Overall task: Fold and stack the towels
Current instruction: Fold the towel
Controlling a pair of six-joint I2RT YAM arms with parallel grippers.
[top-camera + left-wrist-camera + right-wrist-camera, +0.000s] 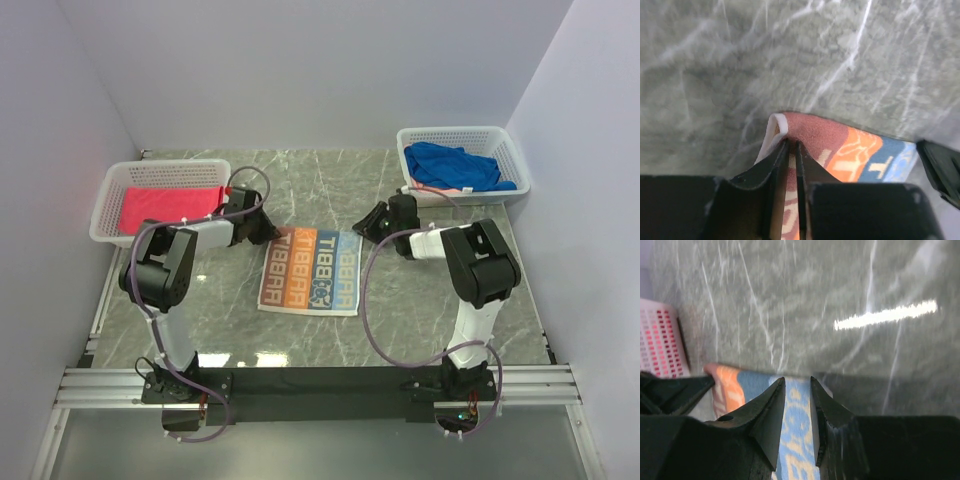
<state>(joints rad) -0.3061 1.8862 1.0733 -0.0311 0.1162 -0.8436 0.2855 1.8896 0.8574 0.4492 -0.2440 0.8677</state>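
The printed orange and blue towel (310,272) with block letters lies flat in the middle of the table. My left gripper (272,232) sits at its far left corner and is shut on that corner (791,142), whose white edge curls up beside the fingers. My right gripper (360,225) is at the far right corner. Its jaws stand partly apart over the flat blue part of the towel (797,379). A pink-red towel (170,207) lies folded in the left basket. A deep blue towel (455,165) lies bunched in the right basket.
The white mesh left basket (105,215) stands at the far left and the right basket (512,152) at the far right. White walls close in the table on three sides. The arms' bases and a rail run along the near edge.
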